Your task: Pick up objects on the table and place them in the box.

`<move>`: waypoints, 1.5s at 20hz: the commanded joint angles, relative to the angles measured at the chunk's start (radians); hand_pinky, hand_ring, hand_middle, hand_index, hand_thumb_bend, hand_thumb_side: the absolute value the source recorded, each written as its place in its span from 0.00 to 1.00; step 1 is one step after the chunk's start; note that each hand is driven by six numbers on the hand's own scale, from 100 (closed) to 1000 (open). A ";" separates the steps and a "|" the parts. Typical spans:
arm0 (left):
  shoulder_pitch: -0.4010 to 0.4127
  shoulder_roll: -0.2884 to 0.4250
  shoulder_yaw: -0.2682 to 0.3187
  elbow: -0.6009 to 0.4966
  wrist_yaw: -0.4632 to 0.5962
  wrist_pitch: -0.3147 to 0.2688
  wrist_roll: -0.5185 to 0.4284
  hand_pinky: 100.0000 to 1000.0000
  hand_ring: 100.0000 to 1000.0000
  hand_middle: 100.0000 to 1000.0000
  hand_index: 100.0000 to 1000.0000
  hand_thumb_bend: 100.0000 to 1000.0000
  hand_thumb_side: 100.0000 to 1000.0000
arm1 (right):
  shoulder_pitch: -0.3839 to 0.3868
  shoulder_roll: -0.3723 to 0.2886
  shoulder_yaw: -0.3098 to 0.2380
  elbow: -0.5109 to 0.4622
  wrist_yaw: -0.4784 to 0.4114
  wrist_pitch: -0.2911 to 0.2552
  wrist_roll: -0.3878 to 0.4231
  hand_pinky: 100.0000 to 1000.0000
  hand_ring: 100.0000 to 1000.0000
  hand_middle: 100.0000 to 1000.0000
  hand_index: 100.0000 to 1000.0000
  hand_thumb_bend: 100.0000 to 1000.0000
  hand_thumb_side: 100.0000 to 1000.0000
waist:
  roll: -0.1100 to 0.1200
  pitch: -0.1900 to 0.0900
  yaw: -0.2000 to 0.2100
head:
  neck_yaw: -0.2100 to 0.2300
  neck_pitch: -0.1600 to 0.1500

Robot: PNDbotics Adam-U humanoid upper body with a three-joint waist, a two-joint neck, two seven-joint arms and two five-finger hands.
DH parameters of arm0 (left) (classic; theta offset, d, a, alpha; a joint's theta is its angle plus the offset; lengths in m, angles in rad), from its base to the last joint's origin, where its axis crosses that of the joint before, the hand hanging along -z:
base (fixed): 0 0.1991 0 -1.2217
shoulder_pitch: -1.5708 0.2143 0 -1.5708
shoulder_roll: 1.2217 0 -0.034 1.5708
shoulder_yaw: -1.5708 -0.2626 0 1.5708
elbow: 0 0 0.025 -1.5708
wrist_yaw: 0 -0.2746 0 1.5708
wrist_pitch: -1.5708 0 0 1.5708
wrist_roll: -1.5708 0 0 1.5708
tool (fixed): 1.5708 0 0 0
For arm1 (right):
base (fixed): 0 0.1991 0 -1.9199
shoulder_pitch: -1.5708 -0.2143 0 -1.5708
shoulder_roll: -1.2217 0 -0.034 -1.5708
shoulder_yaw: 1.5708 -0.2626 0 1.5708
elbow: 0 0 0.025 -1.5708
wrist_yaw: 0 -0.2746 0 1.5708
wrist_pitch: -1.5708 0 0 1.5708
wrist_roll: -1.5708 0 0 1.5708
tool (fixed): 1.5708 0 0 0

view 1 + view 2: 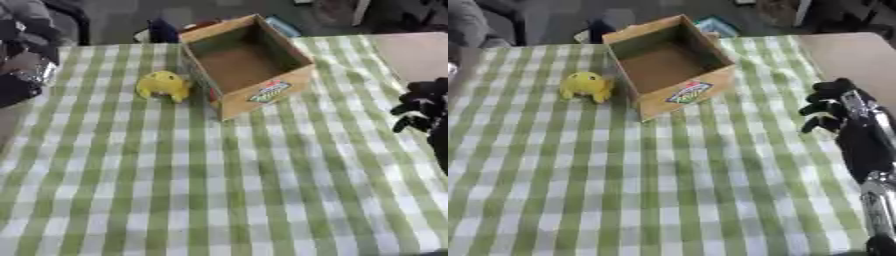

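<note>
A yellow plush toy lies on the green-and-white checked cloth, just left of an open cardboard box. The box stands at the table's far middle with a colourful label on its near wall, and only its brown floor shows inside. My right hand hovers at the right edge, well right of the box, with its black fingers curled and nothing in them. A dark and silver part of my left arm shows at the left edge, left of the toy. Its hand cannot be made out.
The checked tablecloth covers the near and middle table. A bare tan surface lies at the far right. Dark objects and a blue-edged item sit beyond the far edge behind the box.
</note>
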State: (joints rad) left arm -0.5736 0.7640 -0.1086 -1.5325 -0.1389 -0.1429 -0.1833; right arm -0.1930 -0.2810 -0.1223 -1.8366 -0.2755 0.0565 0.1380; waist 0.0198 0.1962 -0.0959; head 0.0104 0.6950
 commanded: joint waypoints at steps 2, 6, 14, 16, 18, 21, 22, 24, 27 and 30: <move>-0.120 0.038 -0.040 0.136 -0.187 -0.043 -0.067 0.69 0.91 0.65 0.77 0.12 0.11 | -0.004 -0.032 0.004 -0.008 0.005 -0.001 0.010 0.33 0.52 0.52 0.66 0.00 0.63 | 0.006 -0.022 -0.007 | 0.006 0.012; -0.237 -0.021 -0.050 0.289 -0.360 -0.123 -0.100 0.69 0.90 0.67 0.79 0.27 0.13 | -0.001 -0.037 0.008 -0.005 0.007 0.000 0.015 0.33 0.52 0.52 0.66 0.00 0.63 | 0.013 -0.027 -0.018 | 0.006 0.016; -0.409 -0.181 -0.008 0.586 -0.646 -0.244 -0.111 0.69 0.88 0.69 0.79 0.38 0.16 | -0.005 -0.041 0.020 -0.004 0.008 0.002 0.029 0.33 0.52 0.52 0.66 0.00 0.64 | 0.021 -0.027 -0.047 | 0.019 0.011; -0.431 -0.216 0.007 0.641 -0.688 -0.253 -0.084 0.69 0.88 0.69 0.79 0.37 0.16 | -0.008 -0.040 0.023 -0.004 0.008 0.003 0.033 0.33 0.52 0.52 0.66 0.00 0.64 | 0.023 -0.025 -0.059 | 0.026 0.007; -0.446 -0.244 0.018 0.685 -0.724 -0.257 -0.067 0.69 0.88 0.69 0.79 0.36 0.16 | -0.010 -0.040 0.026 -0.004 0.008 0.003 0.037 0.33 0.52 0.51 0.66 0.00 0.64 | 0.024 -0.023 -0.070 | 0.031 0.003; -0.463 -0.277 0.032 0.733 -0.774 -0.253 -0.046 0.68 0.88 0.69 0.78 0.38 0.16 | -0.012 -0.040 0.029 -0.003 0.010 0.004 0.041 0.33 0.52 0.51 0.66 0.00 0.64 | 0.027 -0.020 -0.083 | 0.039 -0.001; -0.466 -0.288 0.036 0.746 -0.794 -0.248 -0.040 0.68 0.87 0.69 0.78 0.40 0.17 | -0.013 -0.040 0.030 -0.003 0.010 0.005 0.042 0.33 0.52 0.51 0.66 0.00 0.65 | 0.027 -0.019 -0.087 | 0.041 -0.002; -0.471 -0.307 0.044 0.771 -0.832 -0.237 -0.031 0.68 0.87 0.69 0.78 0.40 0.18 | -0.015 -0.039 0.032 -0.003 0.011 0.005 0.044 0.33 0.52 0.51 0.66 0.00 0.65 | 0.029 -0.017 -0.094 | 0.046 -0.004; -0.474 -0.323 0.051 0.796 -0.880 -0.228 -0.027 0.68 0.87 0.69 0.78 0.40 0.19 | -0.019 -0.038 0.035 -0.003 0.011 0.006 0.048 0.33 0.52 0.51 0.66 0.00 0.65 | 0.031 -0.013 -0.106 | 0.050 -0.007; -0.473 -0.330 0.057 0.815 -0.912 -0.222 -0.037 0.68 0.87 0.69 0.79 0.42 0.20 | -0.022 -0.037 0.036 -0.004 0.012 0.007 0.050 0.33 0.52 0.51 0.66 0.00 0.65 | 0.033 -0.009 -0.117 | 0.053 -0.009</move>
State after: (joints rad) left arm -1.0198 0.4208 -0.0645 -0.7141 -1.0367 -0.3683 -0.2193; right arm -0.2025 -0.2967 -0.0855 -1.8302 -0.2731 0.0644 0.1835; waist 0.0556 0.2008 -0.2139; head 0.0597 0.6930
